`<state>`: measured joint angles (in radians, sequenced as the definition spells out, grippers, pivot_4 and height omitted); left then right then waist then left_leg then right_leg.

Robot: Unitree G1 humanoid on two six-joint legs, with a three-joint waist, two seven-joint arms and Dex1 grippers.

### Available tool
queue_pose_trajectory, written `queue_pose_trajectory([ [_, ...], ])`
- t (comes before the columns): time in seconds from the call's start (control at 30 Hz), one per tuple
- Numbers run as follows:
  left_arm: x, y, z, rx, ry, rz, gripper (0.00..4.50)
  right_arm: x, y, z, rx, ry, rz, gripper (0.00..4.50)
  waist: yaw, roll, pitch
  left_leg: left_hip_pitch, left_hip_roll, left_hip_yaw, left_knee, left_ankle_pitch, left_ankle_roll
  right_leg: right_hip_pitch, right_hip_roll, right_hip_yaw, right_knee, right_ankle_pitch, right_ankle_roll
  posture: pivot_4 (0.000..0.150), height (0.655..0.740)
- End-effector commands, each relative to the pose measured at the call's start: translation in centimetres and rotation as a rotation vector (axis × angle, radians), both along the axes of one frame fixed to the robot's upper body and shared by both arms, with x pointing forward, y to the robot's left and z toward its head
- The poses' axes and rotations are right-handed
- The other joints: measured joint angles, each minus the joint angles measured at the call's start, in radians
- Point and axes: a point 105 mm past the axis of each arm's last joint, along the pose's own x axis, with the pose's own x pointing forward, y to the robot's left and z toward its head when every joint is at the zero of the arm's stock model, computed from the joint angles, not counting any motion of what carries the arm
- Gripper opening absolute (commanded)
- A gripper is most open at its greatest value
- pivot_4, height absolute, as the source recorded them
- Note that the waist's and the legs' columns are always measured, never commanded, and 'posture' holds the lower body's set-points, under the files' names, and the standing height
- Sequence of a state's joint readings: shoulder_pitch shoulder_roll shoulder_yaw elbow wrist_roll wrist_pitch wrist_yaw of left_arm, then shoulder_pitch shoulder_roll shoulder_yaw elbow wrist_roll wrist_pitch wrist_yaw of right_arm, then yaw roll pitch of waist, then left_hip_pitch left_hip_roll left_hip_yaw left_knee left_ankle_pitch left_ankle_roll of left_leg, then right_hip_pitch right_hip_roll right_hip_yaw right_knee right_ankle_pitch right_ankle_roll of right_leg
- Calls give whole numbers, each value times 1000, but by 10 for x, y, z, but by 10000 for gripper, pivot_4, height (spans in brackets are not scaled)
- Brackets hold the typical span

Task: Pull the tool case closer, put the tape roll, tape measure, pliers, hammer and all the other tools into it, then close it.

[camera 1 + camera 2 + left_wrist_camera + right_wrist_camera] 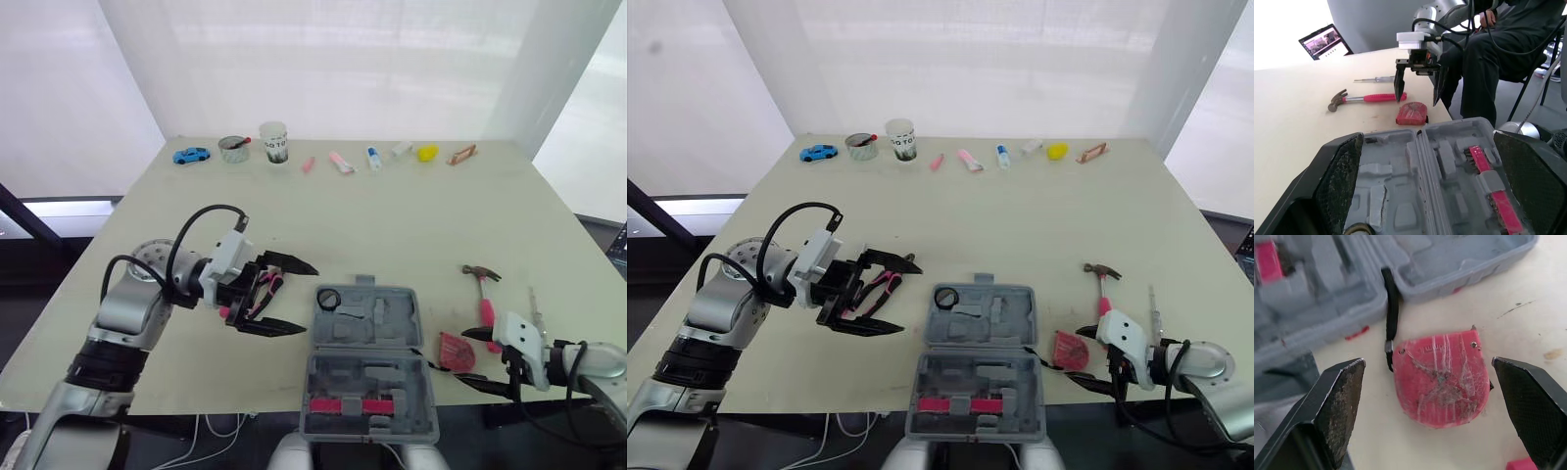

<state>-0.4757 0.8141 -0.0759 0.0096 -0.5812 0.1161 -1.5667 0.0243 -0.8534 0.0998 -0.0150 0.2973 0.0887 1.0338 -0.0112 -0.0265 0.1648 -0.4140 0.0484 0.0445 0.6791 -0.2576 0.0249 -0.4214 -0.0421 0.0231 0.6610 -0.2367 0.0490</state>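
The grey tool case (367, 362) lies open at the table's front centre. A black tape roll (327, 300) sits in its far left corner. My left gripper (311, 301) is open just left of the case, aimed at it. Pink-handled pliers (266, 285) show between the bases of its fingers, with the jaws not closed on them. The red tape measure (1440, 382) lies just right of the case. My right gripper (460, 355) is open, one finger (1337, 401) on each side of it. Beyond it lie the pink-handled hammer (482, 294) and a screwdriver (534, 304).
A pink tool (358, 404) is clipped into the case's near half. Along the table's far edge stand a blue toy car (191, 155), a tin (233, 149), a white cup (273, 142) and several small items. A seated person (1498, 58) is beside the table's right side.
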Motion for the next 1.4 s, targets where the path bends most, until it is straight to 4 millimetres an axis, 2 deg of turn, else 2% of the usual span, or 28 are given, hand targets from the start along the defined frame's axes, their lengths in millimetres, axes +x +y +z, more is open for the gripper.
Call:
queue_pose_trajectory([
  [0.03, -9, -1, 11, -14, -31, -71, 45000, 5, -2, -3, -40, -28, 34, 43608, 0, 0, 0, 0, 0, 0, 0, 0, 0, 0, 0, 0, 0, 0, 0, 1500, 7400],
  [0.23, -14, -1, 13, -30, -8, -76, 45000, 10, -4, -10, -44, -24, -2, 43608, 1, 0, 0, 0, 0, 0, 2, 0, 0, 0, 0, 0, 1, 0, 0, 1500, 7400],
  [0.47, -16, -3, 12, -37, 16, -69, 45000, 15, 5, -15, -32, -31, -8, 43608, 0, 0, 0, 1, 0, 0, 4, 0, 0, 2, 0, 0, 2, 0, 0, 1500, 7400],
  [0.5, -16, -3, 12, -38, 17, -67, 45000, 16, 6, -16, -29, -32, -7, 41573, 0, 0, 0, 1, 0, 0, 4, 0, 0, 2, 0, 0, 2, 0, 0, 1500, 7400],
  [0.6, -16, -3, 12, -36, 18, -62, 45000, 16, 7, -19, -64, -42, 12, 29899, 0, 0, 0, 1, 0, 0, 5, 0, 0, 2, 0, 0, 2, 1, 1, 1500, 7400],
  [0.87, -16, -2, 12, -49, 18, -53, 45000, 18, -2, -10, -101, -64, 24, 29749, 0, 0, 0, 1, 0, 0, 5, 0, 0, 3, 0, 0, 2, 1, 1, 1500, 7400],
  [0.9, -16, -2, 12, -55, 18, -50, 45000, 19, -4, -7, -112, -67, 25, 29749, 0, 0, 0, 1, 0, 0, 5, 0, 0, 3, 0, 0, 2, 1, 1, 1500, 7400],
  [0.97, -16, -3, 10, -73, 23, -30, 45000, 28, -5, 15, -145, -89, 44, 29749, -1, 2, 1, 1, 0, 0, 5, 0, 0, 3, 0, 0, 2, 1, 1, 1500, 7400],
  [1.07, -13, 1, 4, -73, 24, 22, 45000, 40, 4, 44, -194, -132, 93, 29749, -4, 3, 2, 1, 0, 0, 5, 0, 0, 3, 0, 0, 2, 1, 1, 1500, 7400],
  [1.17, -10, 8, -2, -69, 18, 83, 45000, 49, 18, 64, -228, -143, 116, 29749, -6, 4, 2, 2, 1, 0, 5, 0, 0, 3, 1, 1, 2, 1, 1, 1500, 7400],
  [1.33, -11, 19, -4, -80, 17, 163, 45000, 56, 40, 78, -276, -128, 176, 29749, 5, 4, 2, 0, 3, -1, 5, 0, 0, 2, 2, -1, 2, 1, 0, 1500, 7400],
  [1.4, -11, 24, -3, -87, 12, 205, 45000, 64, 54, 83, -284, -141, 196, 29749, 5, 4, 2, 0, 3, 0, 5, 0, 0, 2, 2, -1, 1, 1, 0, 1500, 7400],
])
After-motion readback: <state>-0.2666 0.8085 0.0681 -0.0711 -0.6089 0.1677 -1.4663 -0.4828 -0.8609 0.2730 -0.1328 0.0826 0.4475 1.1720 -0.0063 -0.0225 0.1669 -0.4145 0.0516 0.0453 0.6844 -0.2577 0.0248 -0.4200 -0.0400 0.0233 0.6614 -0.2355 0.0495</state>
